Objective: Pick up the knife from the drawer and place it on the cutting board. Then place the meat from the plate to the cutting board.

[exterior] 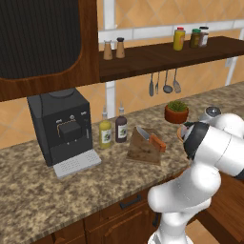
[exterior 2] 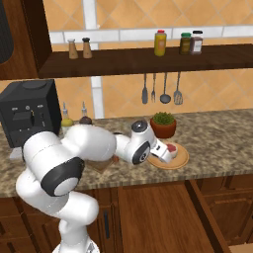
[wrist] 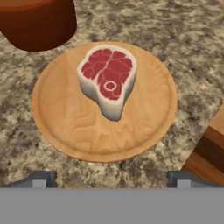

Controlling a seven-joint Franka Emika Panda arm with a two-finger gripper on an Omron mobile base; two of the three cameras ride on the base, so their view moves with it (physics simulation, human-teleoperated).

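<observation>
In the hand view the gripper stands wide open and holds nothing, its two dark fingertips low at either side. Just beyond them, between the tips and a little farther out, lies the plate on the speckled stone counter. The meat sits on the plate's far half, red face up with its pale fat rim all round, well clear of both tips. Past the plate's far left edge stands the reddish-brown plant pot, just beside the plate.

From the right base view, the arm reaches over the counter's front edge and the hand hangs over the near left part of the plate, with the meat just beside it.

In the left base view, the cutting board lies to the left of the arm, near two bottles, and the knife rests on it, orange handle toward the arm. The coffee machine stands farther left.
</observation>
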